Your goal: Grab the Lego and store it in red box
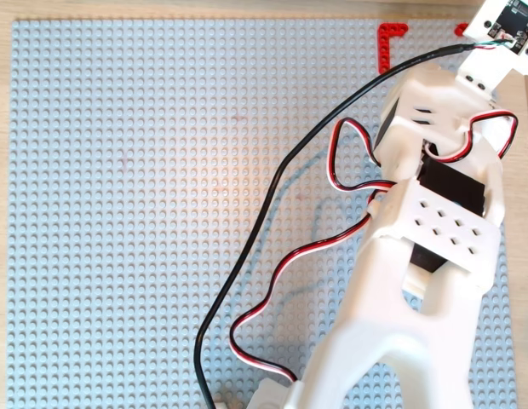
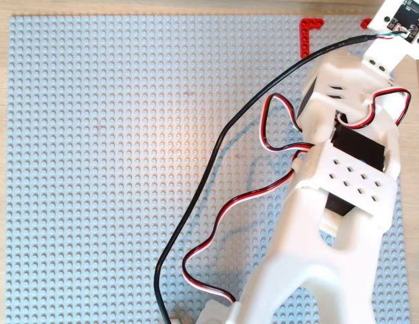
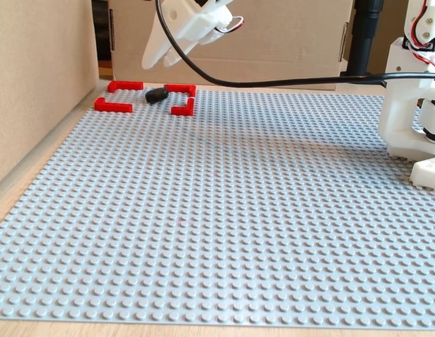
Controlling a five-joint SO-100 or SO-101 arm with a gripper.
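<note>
The Lego, a small glossy black piece, lies on the grey baseplate inside the red box, between its L-shaped brackets at the far left corner in the fixed view. My white gripper hangs just above it, fingers pointing down, slightly apart and holding nothing. In both overhead views the white arm covers most of the box. Only one red bracket and a sliver of another show there. The Lego and the fingertips are hidden in those views.
Cardboard walls stand along the left side and the back of the plate. The arm's white base sits at the right. A black cable and red-white wires trail over the baseplate.
</note>
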